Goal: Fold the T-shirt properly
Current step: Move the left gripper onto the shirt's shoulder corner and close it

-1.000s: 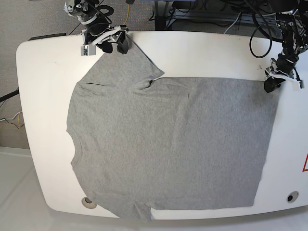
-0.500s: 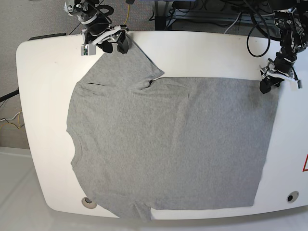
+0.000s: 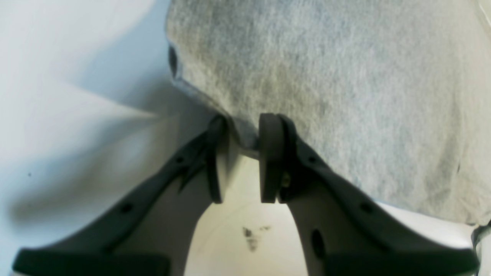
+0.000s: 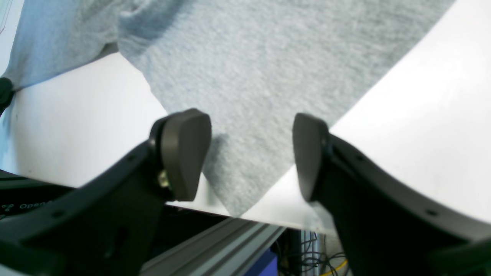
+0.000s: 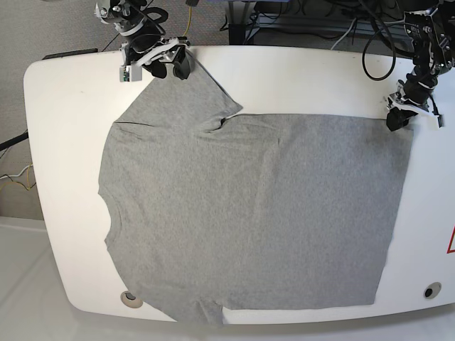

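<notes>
The grey T-shirt [image 5: 249, 213] lies spread flat on the white table [image 5: 64, 142], plain side up, collar to the left and hem to the right. My right gripper [image 5: 173, 66] stands open at the far sleeve's tip. In its wrist view the sleeve [image 4: 253, 76] runs down between the wide-apart fingers [image 4: 184, 153] of the right gripper [image 4: 249, 153]. My left gripper [image 5: 395, 121] is at the hem's far corner. Its jaws are only a narrow gap apart in the left wrist view, and the left gripper [image 3: 242, 159] has the T-shirt's hem edge [image 3: 245, 140] between its pads [image 3: 270, 157].
Cables and frame parts [image 5: 298, 21] run behind the table's far edge. A round hole [image 5: 129, 298] sits at the front left of the table and another round hole [image 5: 431, 290] at the front right. The near sleeve hangs over the front edge.
My left gripper has shifted a little toward the table's far edge at the hem corner. The right arm and the rest of the T-shirt have stayed put.
</notes>
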{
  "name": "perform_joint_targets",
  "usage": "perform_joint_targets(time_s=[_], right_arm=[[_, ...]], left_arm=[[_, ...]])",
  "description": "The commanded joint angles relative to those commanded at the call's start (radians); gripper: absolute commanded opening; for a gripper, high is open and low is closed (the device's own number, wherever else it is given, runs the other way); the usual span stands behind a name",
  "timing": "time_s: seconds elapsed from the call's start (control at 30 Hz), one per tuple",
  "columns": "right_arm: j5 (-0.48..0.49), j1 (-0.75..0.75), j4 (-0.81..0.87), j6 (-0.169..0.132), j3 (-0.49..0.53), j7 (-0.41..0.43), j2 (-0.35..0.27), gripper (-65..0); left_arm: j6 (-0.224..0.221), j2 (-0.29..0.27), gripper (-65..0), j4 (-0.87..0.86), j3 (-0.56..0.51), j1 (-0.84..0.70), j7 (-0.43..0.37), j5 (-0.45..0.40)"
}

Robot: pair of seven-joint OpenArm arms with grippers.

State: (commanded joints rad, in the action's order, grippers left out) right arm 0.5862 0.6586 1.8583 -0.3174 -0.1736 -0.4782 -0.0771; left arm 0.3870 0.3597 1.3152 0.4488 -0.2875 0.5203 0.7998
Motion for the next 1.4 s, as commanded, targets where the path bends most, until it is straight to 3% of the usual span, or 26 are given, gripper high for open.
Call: perform_joint_targets(time_s=[0.2,0.4,0.57,0.87,1.23,1.4], right_arm=[[0.005,0.000,-0.001,0.000,-0.002,0.000,0.002,-28.3],[-0.004,-0.003,0.004,-0.004,0.003,0.006,0.001,-28.5],[-0.004,-0.003,0.002,-0.006,0.002,0.005,0.001,-28.5],[0.003,-0.004,0.004,-0.016,-0.001,0.008,0.003,-28.5],[-0.002,-0.005,-0.003,-0.003,0.001,0.001,0.000,-28.5],[-0.006,-0.003,-0.011,-0.002,0.002,0.001,0.001,-28.6]], left_arm=[[0.045,0.000,-53.2,0.010,0.003,0.000,0.009,0.001],[0.027,0.004,-62.6,0.002,-0.001,0.003,-0.022,-0.003],[0.018,0.002,-64.8,0.001,-0.001,0.003,-0.030,-0.010],[0.012,0.000,-65.0,-0.001,-0.001,0.001,-0.032,-0.011],[0.014,0.000,-65.0,0.001,0.000,-0.006,-0.031,-0.016],[0.013,-0.001,-52.3,0.003,-0.002,-0.010,0.003,-0.034]])
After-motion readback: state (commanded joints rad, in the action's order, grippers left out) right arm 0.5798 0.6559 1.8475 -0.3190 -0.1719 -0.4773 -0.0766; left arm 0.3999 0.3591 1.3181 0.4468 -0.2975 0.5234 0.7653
